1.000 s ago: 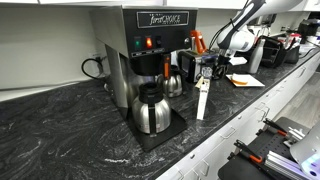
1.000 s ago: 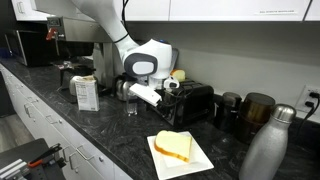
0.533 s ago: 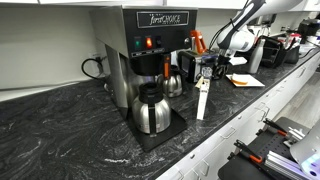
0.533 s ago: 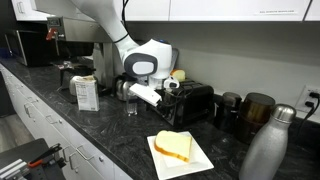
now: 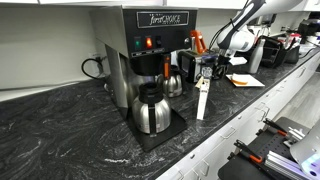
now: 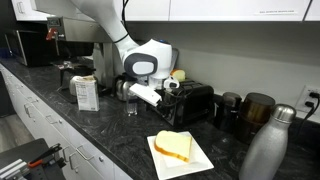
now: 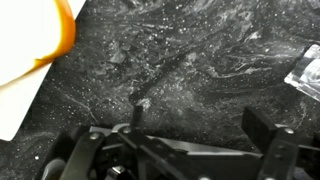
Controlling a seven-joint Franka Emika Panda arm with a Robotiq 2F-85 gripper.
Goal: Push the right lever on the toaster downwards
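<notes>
The toaster (image 6: 192, 103) is a small dark, shiny box on the black counter. It also shows as a dark shape behind the arm (image 5: 188, 67). Its levers are too small to make out. My gripper (image 6: 165, 90) hangs at the toaster's end nearest the coffee brewer, just above counter height, at the end of the white arm (image 6: 146, 64). In the wrist view the gripper (image 7: 200, 122) stands open. Between its fingers is only black marbled counter (image 7: 190, 60). The dark fingertips show at the lower left and lower right.
A white plate with toast (image 6: 181, 150) lies in front of the toaster, its corner also in the wrist view (image 7: 30, 40). A steel bottle (image 6: 266, 146) and dark canisters (image 6: 256, 108) stand beyond. The coffee brewer (image 5: 150, 45), steel carafe (image 5: 152, 108) and a small box (image 6: 87, 92) flank the arm.
</notes>
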